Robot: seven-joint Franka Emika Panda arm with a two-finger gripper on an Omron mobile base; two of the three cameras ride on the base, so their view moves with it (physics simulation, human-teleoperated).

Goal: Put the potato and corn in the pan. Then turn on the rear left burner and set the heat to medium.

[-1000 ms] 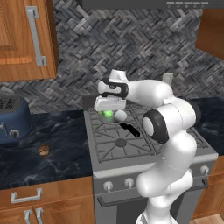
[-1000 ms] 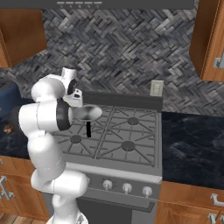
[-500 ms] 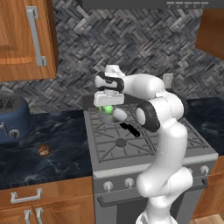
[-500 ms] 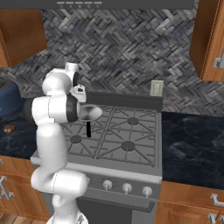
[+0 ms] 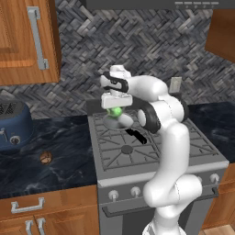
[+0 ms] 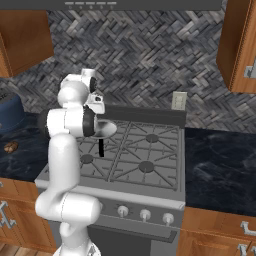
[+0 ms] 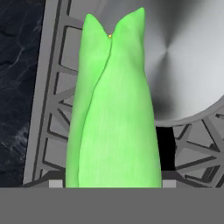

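Observation:
My gripper (image 5: 115, 109) is shut on the corn (image 5: 114, 111), a bright green husked cob, and holds it just above the pan (image 5: 122, 122). The silver pan sits over the rear left burner, which it hides, with its black handle (image 5: 137, 136) pointing toward the front. In the hand view the corn (image 7: 113, 113) hangs over the grate bars beside the pan (image 7: 188, 65) and sits between my fingertips. The potato (image 5: 45, 157), a small brown lump, lies on the dark counter left of the stove, also seen as the potato (image 6: 10, 147) in the right base view.
A blue toaster (image 5: 13, 126) stands at the far left of the counter. Stove knobs (image 6: 145, 215) line the front panel. Wooden cabinets hang at the upper left and upper right. The front left burner (image 5: 127, 149) is bare.
The elbow has swung in toward the stove. The hand with the corn has stayed over the pan, rising slightly. Grip unchanged.

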